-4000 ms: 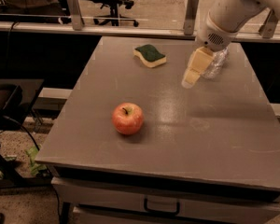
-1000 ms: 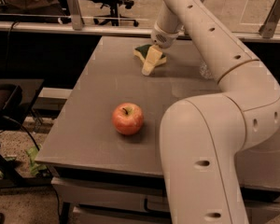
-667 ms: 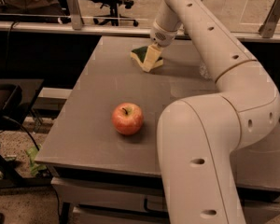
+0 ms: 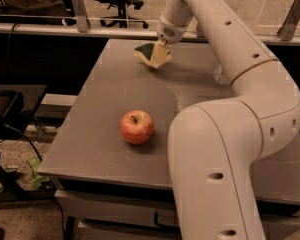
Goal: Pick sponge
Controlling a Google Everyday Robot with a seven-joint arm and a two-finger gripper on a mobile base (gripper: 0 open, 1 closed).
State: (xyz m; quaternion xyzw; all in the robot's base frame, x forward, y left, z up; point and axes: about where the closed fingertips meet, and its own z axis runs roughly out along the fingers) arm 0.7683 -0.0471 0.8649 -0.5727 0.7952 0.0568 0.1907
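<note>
The sponge (image 4: pixel 146 52), dark green on top over pale yellow foam, is tilted and lifted a little above the far part of the grey table (image 4: pixel 105 99). My gripper (image 4: pixel 159 55) is shut on the sponge, its pale fingers clamped on the sponge's right side. The white arm reaches from the lower right up and over to it. A red apple (image 4: pixel 136 127) sits on the table nearer the front, well apart from the gripper.
A clear crumpled plastic item (image 4: pixel 221 76) lies on the table behind the arm at the right. A rail with posts (image 4: pixel 80 10) runs behind the table, with office chairs (image 4: pixel 121 4) beyond. A dark stand (image 4: pixel 5 101) is at the left.
The gripper closed on the sponge and raised it off the table, moving it slightly left. The apple has not moved.
</note>
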